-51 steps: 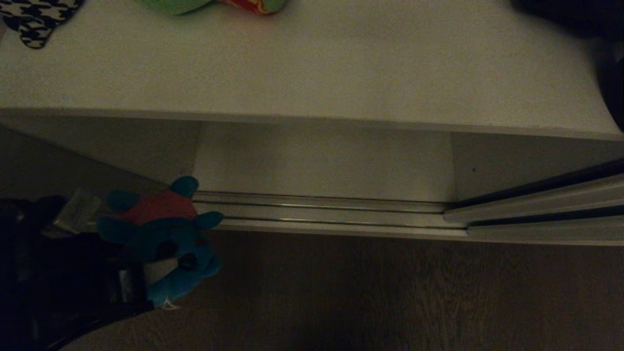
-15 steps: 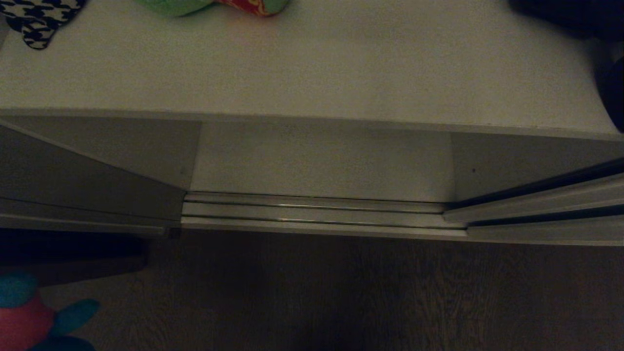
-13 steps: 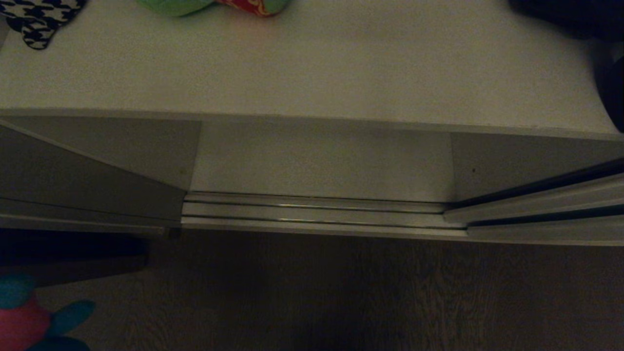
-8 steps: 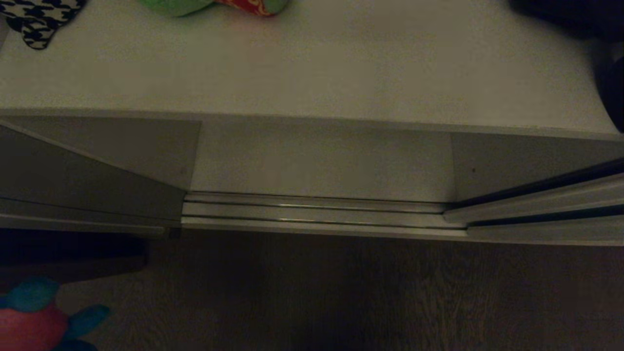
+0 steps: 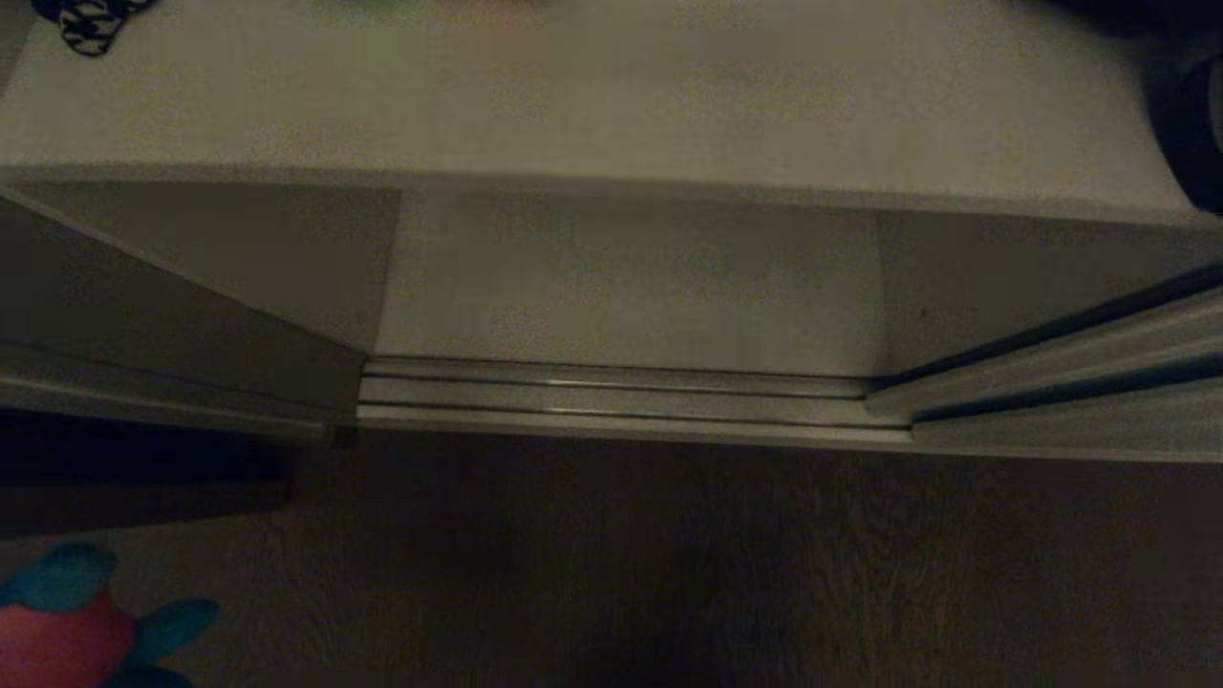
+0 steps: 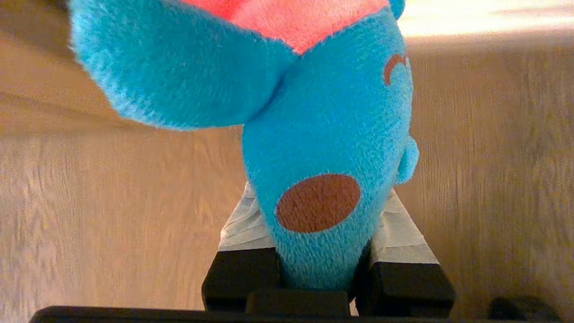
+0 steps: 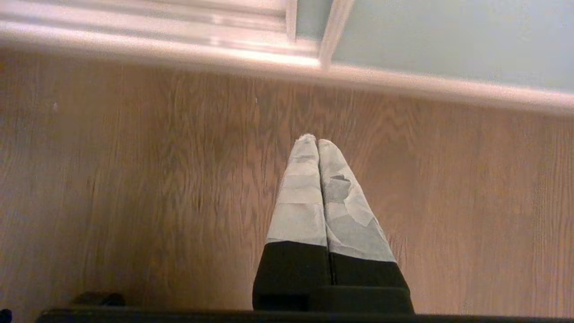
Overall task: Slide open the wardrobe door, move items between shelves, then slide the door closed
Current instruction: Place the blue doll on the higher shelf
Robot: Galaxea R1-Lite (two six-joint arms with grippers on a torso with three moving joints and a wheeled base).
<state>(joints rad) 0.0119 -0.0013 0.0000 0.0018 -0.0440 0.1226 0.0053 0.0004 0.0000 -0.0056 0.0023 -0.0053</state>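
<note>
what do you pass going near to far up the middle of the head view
wooden floor → ribbed metal floor track → lower white shelf → front edge of the upper shelf → upper white shelf

Right tool (image 7: 317,143) black, pale taped fingers (image 7: 298,202), left tool (image 6: 320,233) alike

Looking down, we saw a white shelf (image 5: 611,96) spanning the top of the head view, with a scrap of houndstooth bag (image 5: 91,17) lying at its far left corner and a dark object (image 5: 1194,134) at its right edge. Below it ran a lower white board (image 5: 631,287), then the ribbed metal floor track (image 5: 611,401), and nearest us the wooden floor (image 5: 669,573), bare where visible.
</note>
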